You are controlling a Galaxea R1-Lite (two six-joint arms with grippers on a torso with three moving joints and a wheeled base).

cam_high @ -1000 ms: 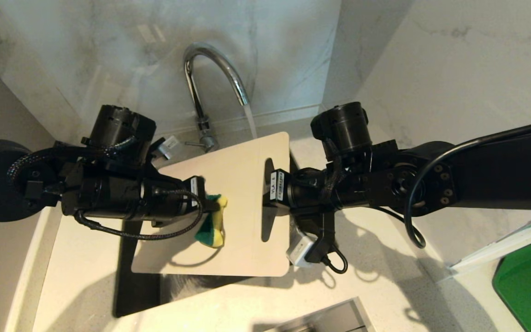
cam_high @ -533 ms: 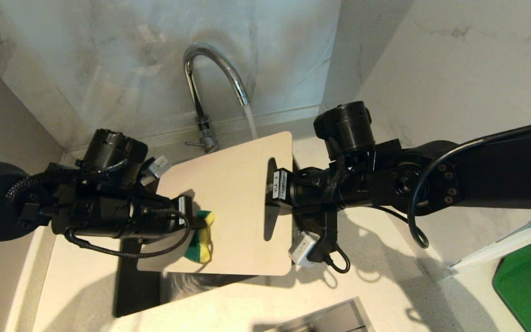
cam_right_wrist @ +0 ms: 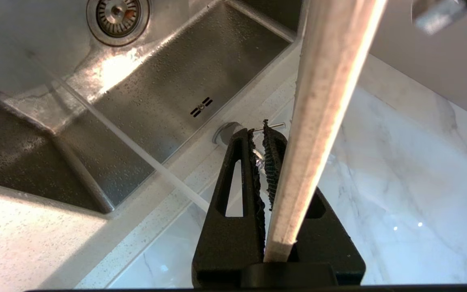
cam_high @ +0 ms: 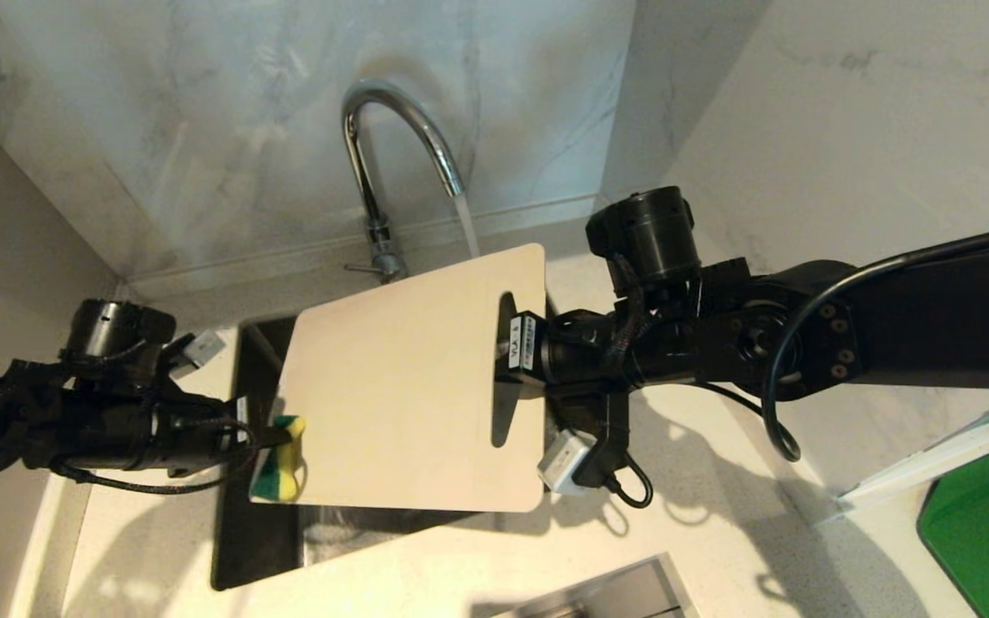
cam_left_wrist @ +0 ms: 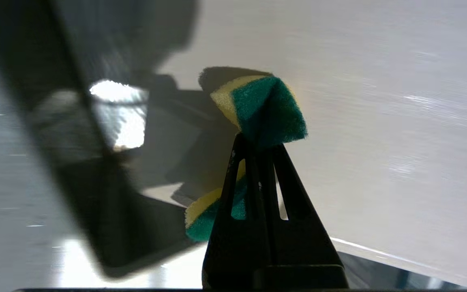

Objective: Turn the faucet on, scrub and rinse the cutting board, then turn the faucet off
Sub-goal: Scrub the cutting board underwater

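Right now our right gripper [cam_high: 501, 365] pinches the cutting board [cam_high: 400, 386] by its slotted end over the sink [cam_right_wrist: 144, 77], long axis toward our left gripper [cam_high: 276, 438], clamped on a sponge [cam_high: 278, 470] at the board's far edge, below the running faucet [cam_high: 391, 163].

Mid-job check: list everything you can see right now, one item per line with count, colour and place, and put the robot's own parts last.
faucet: one, chrome, at the back wall behind the sink, water running from its spout.
cutting board: one, cream-white, held over the sink, handle slot toward the robot's right.
sponge: one, yellow and green, at the cutting board's near left corner.
sink: one, steel basin with a drain, beneath the cutting board.
countertop: one, pale speckled, around the sink.
green board: one, bright green, far right on the countertop, partly out of view.
left tool: one, black, shut on the sponge.
right tool: one, black, shut on the cutting board's slotted end.
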